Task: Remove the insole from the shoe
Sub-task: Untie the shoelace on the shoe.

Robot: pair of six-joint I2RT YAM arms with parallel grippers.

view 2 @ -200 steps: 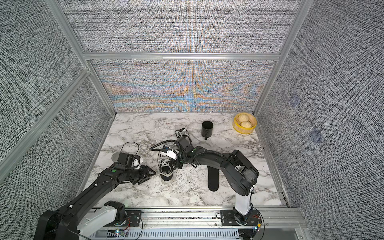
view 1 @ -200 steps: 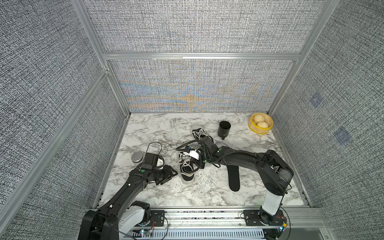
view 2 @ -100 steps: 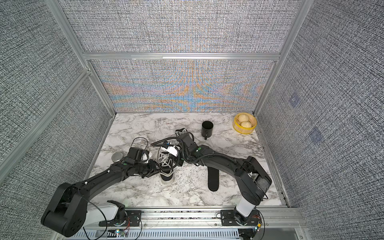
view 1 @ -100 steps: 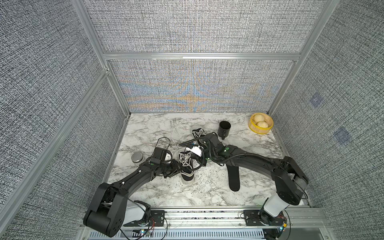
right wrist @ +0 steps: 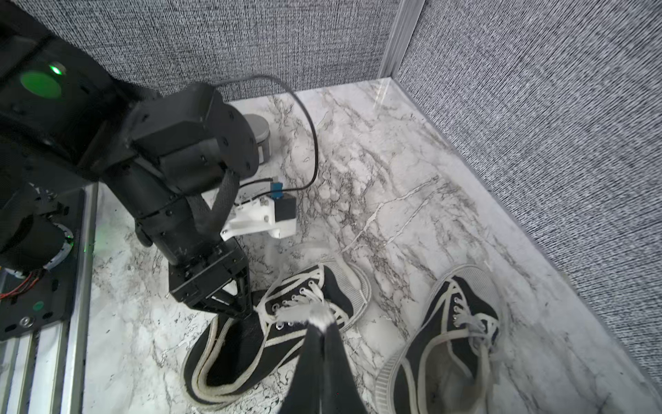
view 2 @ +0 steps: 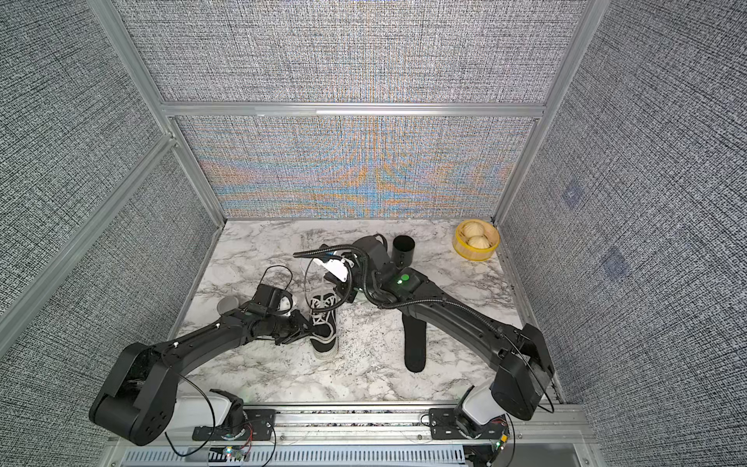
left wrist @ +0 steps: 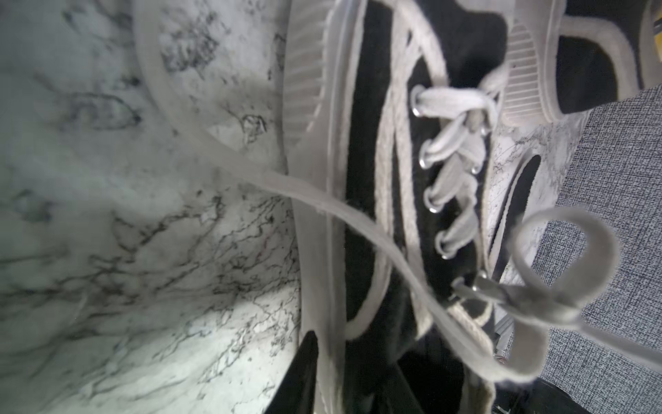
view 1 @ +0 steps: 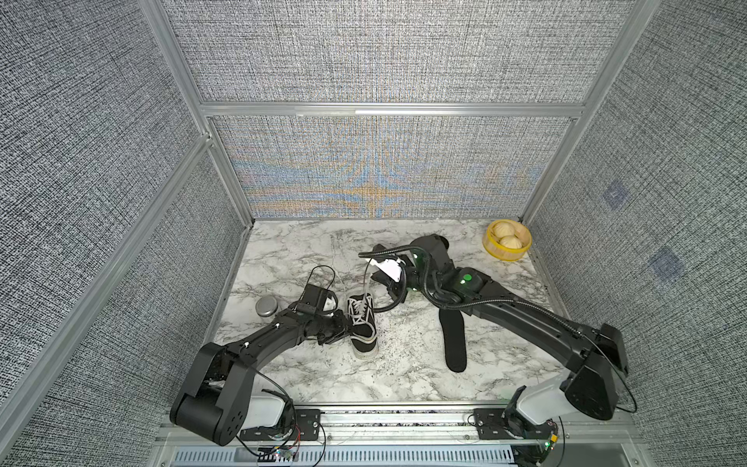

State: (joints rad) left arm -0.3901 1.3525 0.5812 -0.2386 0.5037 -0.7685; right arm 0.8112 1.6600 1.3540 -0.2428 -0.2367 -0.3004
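Holding the shoe (right wrist: 250, 358) left of centre on the table (view 1: 307, 250), the left pincer (right wrist: 245, 315) is narrowed around its side wall at the collar. The right pincer (right wrist: 320, 322) is fully closed on the white lace (right wrist: 297, 312) and lifts it. One insole (view 1: 453, 339) lies flat on the table to the right, well apart from this shoe; whether another is inside I cannot see, so I judge the step is opening the shoe's mouth. The next move then calls for slack laces and a finger reaching the insole's heel edge.
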